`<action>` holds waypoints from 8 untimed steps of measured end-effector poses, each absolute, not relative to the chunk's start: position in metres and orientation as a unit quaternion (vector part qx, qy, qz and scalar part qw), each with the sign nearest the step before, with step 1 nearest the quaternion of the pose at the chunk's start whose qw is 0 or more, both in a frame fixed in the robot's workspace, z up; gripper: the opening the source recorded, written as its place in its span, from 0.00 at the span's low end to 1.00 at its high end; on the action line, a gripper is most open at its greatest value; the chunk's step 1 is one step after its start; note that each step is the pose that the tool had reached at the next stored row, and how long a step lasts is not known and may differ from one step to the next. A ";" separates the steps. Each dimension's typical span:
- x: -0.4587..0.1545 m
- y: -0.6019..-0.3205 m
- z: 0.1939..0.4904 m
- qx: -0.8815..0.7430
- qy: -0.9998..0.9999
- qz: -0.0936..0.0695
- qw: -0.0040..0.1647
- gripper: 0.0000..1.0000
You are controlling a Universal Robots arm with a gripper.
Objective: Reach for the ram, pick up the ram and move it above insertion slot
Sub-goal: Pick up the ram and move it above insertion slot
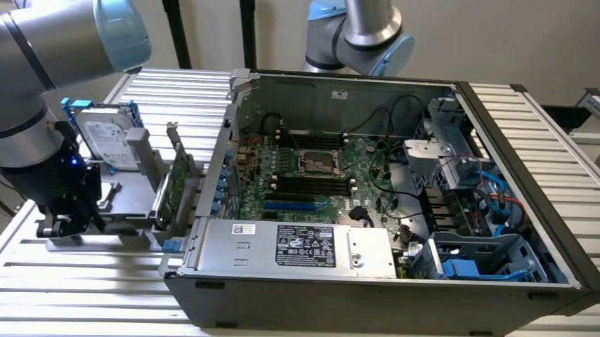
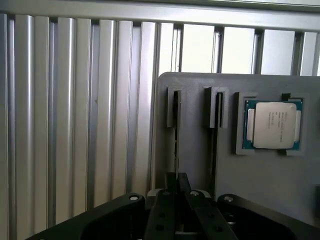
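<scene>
Ram (image 2: 176,127) stands on edge in a narrow groove of the grey holder (image 2: 260,185), seen edge-on as a thin dark line. Its long axis runs straight out from the fingers (image 2: 197,210), in line with them, and the fingertips meet it near its middle. The fingers are drawn together there, and I judge them to be pinched on the ram's thin edge rather than closed on nothing; the ram is not yet lifted from its groove.

Just beside it, in the parallel groove nearer the CPU (image 2: 272,125), a second stick (image 2: 216,125) appears to lie the same way, apart from the fingers; the CPU sits flat in its own recess past that groove. The holder rests on the slatted desk (image 2: 75,130).

In the exterior view the arm (image 1: 42,154) is down low over the holder at the exterior view's left; a hard drive (image 1: 108,140) and a green card (image 1: 180,175) with a metal bracket stand near it. Farther off, the open case (image 1: 375,302) lies to the exterior view's right; the black memory slots (image 1: 310,184) on its board are well apart from the ram, beyond the case wall, toward the exterior view's right.
</scene>
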State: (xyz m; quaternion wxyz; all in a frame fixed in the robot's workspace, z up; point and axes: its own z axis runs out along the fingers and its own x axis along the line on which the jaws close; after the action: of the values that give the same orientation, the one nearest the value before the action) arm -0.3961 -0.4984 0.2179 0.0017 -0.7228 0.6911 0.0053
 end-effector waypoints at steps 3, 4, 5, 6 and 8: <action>-0.396 -0.499 0.231 -0.723 0.691 0.005 0.002 0.13; -0.396 -0.499 0.235 -0.723 0.691 0.005 0.002 0.13; -0.396 -0.499 0.240 -0.723 0.691 0.005 0.002 0.13; -0.396 -0.499 0.244 -0.723 0.691 0.005 0.002 0.13; -0.395 -0.499 0.253 -0.723 0.691 0.005 0.002 0.13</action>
State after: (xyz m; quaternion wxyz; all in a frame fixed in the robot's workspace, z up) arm -0.3953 -0.4990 0.2535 0.0016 -0.7228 0.6911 0.0053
